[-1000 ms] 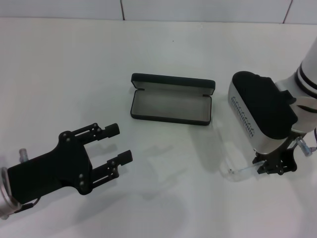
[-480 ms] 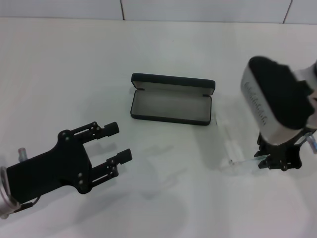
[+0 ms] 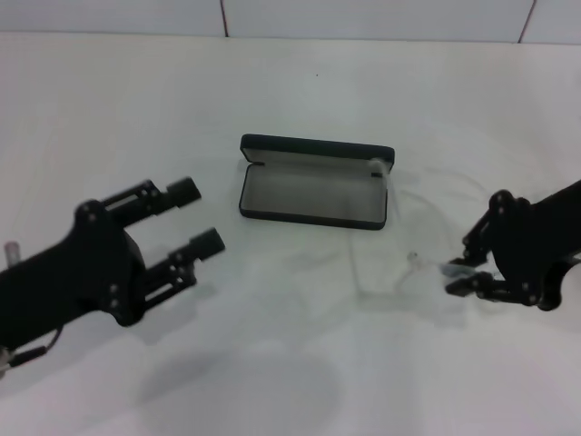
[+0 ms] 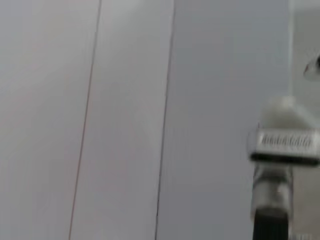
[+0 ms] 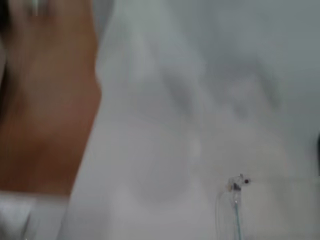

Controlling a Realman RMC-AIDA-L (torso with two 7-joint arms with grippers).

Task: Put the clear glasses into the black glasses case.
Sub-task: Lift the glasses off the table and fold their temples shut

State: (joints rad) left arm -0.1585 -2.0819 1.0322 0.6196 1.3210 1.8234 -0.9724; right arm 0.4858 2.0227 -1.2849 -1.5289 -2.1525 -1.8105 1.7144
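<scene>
- Left gripper (image 3: 192, 218): left of the black glasses case (image 3: 314, 183), fingers spread, holding nothing; it has risen slightly.
- Case: open on the table, lining bare.
- Clear glasses (image 3: 419, 227): right of the case, now lifted off the table, so carrying has begun.
- Right gripper (image 3: 466, 275): clamped on a glasses arm, wrist rolled level, pointing toward the case.

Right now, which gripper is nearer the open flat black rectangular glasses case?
Left, narrowly. The left gripper hangs open just off the black glasses case's left end. The right gripper, gripping the clear plastic glasses, sits farther off beyond its right end.
</scene>
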